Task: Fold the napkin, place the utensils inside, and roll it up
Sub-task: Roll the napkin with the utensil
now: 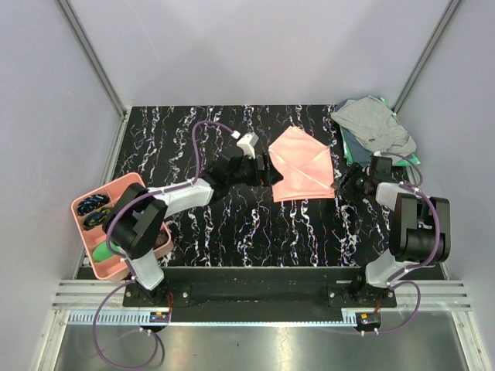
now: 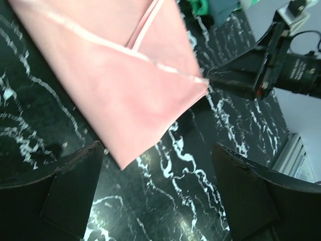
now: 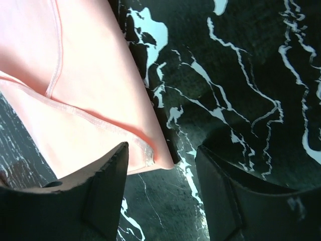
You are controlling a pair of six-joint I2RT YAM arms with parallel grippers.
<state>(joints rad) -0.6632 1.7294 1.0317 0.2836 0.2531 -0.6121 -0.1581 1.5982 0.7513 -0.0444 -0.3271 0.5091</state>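
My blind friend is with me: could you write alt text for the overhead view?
A folded pink napkin lies on a black marbled table between the left arm and the right arm, both reaching to it. A pink tray sits at the left, grey cloth back right.

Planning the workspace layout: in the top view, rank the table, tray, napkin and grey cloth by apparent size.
1. table
2. tray, partly hidden
3. napkin and grey cloth look about alike; not ranked
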